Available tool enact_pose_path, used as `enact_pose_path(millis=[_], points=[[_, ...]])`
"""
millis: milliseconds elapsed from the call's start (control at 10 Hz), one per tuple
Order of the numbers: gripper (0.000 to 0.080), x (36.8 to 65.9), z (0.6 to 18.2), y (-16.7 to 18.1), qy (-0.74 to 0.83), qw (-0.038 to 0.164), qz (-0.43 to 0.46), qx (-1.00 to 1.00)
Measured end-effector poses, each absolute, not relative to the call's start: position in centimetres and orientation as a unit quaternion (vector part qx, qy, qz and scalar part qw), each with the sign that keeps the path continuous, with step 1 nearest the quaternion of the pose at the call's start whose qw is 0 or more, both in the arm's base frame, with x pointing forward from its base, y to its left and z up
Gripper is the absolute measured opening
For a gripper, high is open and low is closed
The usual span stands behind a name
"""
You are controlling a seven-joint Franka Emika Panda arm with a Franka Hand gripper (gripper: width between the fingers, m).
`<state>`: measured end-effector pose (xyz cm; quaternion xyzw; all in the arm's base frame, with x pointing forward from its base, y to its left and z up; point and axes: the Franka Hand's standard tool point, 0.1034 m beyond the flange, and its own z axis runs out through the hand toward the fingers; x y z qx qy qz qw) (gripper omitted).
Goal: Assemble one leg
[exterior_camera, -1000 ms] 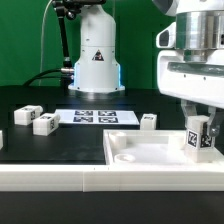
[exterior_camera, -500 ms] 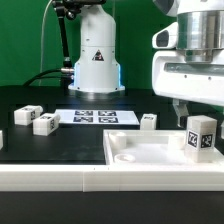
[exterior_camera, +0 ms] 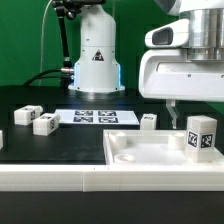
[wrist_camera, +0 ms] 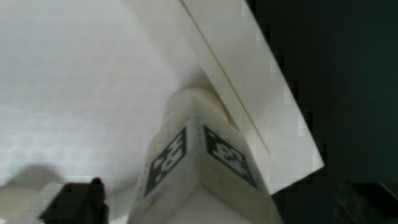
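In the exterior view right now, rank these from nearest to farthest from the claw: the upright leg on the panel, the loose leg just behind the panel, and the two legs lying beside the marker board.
1. The upright leg, just below the claw, on the panel's right side.
2. The loose leg behind the panel, mid-table.
3. The inner leg of the pair, at the marker board's left end.
4. The outer leg, farthest left.

**Hidden and Cropped Parts**

The gripper [exterior_camera: 172,108] is cut off by the exterior view's top and right edges; only one fingertip is seen. The leg [wrist_camera: 199,165] is cropped and blurred in the wrist view, its tags unreadable.
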<state>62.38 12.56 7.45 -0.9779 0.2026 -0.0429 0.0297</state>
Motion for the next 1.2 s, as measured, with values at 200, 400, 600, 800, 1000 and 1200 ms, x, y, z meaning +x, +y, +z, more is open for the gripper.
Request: enact_pose_path(millis=[200,400,600,800,1000,1200], points=[[0.0648,62.3,7.3,12.9,0.111,0.024,-0.045,-0.992],[0.0648,62.3,7.3,12.7,0.016,0.018,-0.048,-0.999],[0.0648,62.5,7.3,11.8,-0.053,0.014,-0.05,-0.997],[0.056,62.5,7.3,11.6,-0.061,0.012,-0.05,-0.997],[0.0359,62.5,7.3,11.5,-0.061,0.011,-0.05,-0.997],[0.0289,62.5,7.3,11.5,-0.05,0.012,-0.05,-0.997]])
